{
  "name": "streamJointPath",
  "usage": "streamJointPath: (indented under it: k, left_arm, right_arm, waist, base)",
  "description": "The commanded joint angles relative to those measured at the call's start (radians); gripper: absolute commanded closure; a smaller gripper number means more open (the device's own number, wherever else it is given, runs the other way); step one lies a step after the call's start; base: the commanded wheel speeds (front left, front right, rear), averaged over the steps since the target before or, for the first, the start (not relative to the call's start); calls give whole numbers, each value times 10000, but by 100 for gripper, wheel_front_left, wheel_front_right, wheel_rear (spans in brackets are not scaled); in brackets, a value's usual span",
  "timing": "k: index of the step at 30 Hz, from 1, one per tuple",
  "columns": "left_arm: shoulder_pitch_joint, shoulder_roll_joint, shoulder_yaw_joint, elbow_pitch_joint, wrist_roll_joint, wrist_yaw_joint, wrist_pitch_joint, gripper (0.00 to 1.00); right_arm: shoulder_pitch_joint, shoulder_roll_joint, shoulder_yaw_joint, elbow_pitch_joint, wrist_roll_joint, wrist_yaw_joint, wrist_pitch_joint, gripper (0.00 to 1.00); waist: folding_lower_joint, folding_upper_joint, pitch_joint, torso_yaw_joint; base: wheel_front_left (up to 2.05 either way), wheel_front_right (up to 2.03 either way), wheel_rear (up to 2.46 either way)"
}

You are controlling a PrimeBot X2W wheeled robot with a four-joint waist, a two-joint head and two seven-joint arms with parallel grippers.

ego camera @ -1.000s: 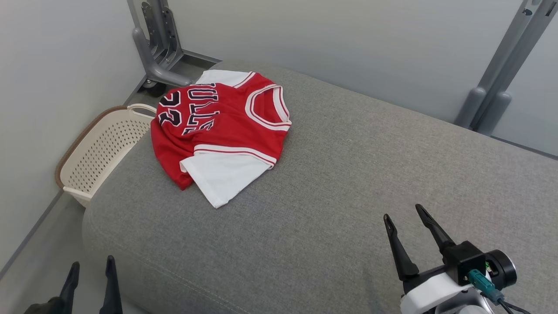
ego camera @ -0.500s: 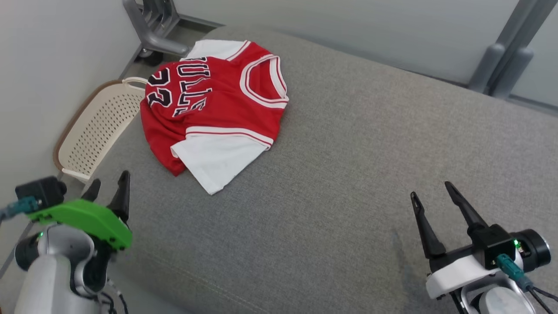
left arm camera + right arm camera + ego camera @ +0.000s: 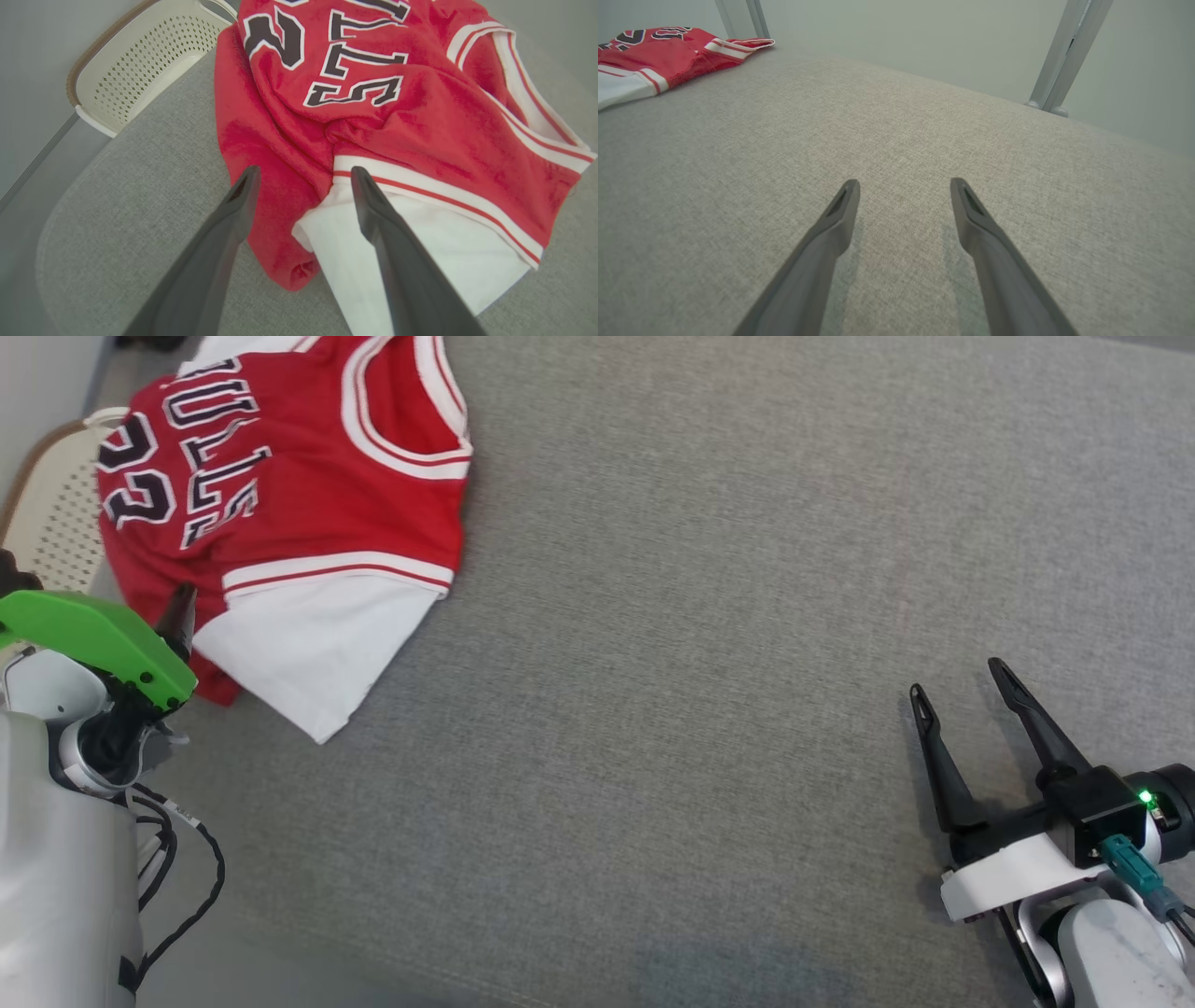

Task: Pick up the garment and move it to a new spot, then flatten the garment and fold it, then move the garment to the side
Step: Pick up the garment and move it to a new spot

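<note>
So we're parked at the near edge of a big grey surface (image 3: 700,616). It's a padded slab under a woven, slightly nubby cloth, with a rounded corner on our left. Our right claw (image 3: 959,678) hangs low over bare cloth at the near right. Its two long, dark, tapered fingers are spread wide with nothing between them, pointing away from us.

Our left arm comes in at the near left, a pale shell with a bright green plastic cover and a loose black cable. The left claw (image 3: 304,171) is spread wide too and holds nothing. Its tips sit over the garment's (image 3: 308,504) near edge, but we can't tell if they touch.

The garment lies rumpled at the far left of the surface. It's a fuzzy red jersey with white trim, thin red stripes and black white-edged lettering, and a smooth white sleeve pokes out toward us.

Just off that left corner sits a cream perforated plastic basket (image 3: 140,60) with a brown rim. Beyond is a plain pale grey wall (image 3: 901,37) and grey metal posts (image 3: 1057,60).
</note>
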Motion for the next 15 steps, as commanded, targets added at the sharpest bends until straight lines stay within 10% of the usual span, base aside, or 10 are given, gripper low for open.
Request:
streamJointPath:
  k: [1, 11, 14, 15]
  left_arm:
    - [-277, 70, -54, 288, 42, 72, 90, 0]
    - [-762, -23, -111, 2242, -91, -44, -132, 0]
    - [-846, -177, -84, 2653, -151, -90, -405, 88]
    - [-845, -201, -112, 2788, -107, -91, -509, 100]
  right_arm:
    - [-85, -57, -30, -109, -43, -12, -33, 0]
    - [-34, -107, 44, -345, -89, -14, -31, 0]
    - [-31, -159, 33, -399, -80, -12, -31, 0]
    - [12, -166, 5, -414, -81, -14, -31, 0]
  waist:
    - [-3, 120, 999, -1080]
    - [-3, 120, 960, -1272]
    - [-3, 120, 957, -1318]
    - [-3, 120, 932, -1320]
  base:
    - [0, 0, 0]
    - [0, 0, 0]
    - [0, 0, 0]
    - [0, 0, 0]
